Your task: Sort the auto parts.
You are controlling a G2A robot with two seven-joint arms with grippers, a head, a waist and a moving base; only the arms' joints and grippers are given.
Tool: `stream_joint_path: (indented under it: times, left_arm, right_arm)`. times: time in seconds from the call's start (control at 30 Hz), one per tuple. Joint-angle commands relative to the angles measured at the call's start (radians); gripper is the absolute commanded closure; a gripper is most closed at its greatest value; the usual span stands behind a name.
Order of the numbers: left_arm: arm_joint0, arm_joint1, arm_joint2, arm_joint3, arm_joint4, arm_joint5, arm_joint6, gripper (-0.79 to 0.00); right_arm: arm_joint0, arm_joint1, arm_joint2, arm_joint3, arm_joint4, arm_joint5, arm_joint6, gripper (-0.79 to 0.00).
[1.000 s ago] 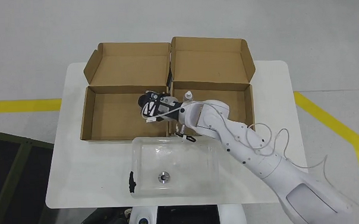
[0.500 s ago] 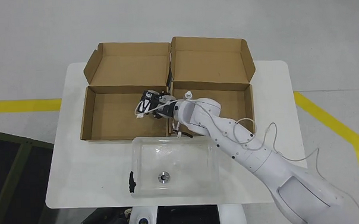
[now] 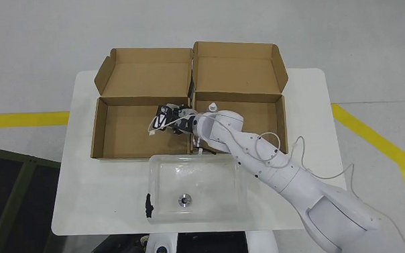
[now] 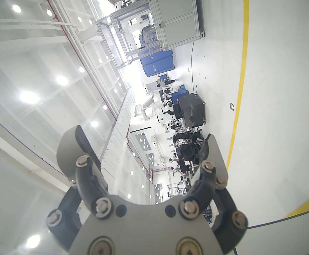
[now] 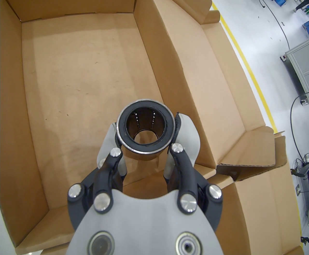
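Observation:
My right gripper is shut on a black cylindrical bearing with a metal rim and a hollow bore. It hangs above the floor of the left cardboard box. From above, the right gripper sits over the right part of the left cardboard box, near the wall it shares with the right cardboard box. A small round metal part lies in the clear plastic bin at the table's front. My left gripper is open, with nothing between its fingers, and points out at the room.
Both boxes stand side by side at the back of the white table, lids folded back. A small black piece sits at the bin's left edge. Bare tabletop lies left of the bin.
The right gripper with the bearing has shifted a little left and toward the back, further in over the left box. The bin and its part have not moved.

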Motion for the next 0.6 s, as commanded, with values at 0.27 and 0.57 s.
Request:
stream_joint_path:
  times: [0.27,0.57]
  left_arm:
    - [0.000,0.000,0.000,0.000,0.000,0.000,0.000,-0.785]
    - [0.000,0.000,0.000,0.000,0.000,0.000,0.000,-0.785]
  right_arm:
    - [-0.006,-0.014,0.012,0.005,-0.033,-0.002,0.020,-0.425]
    - [-0.028,-0.013,0.040,-0.054,-0.066,-0.022,0.007,-0.520]
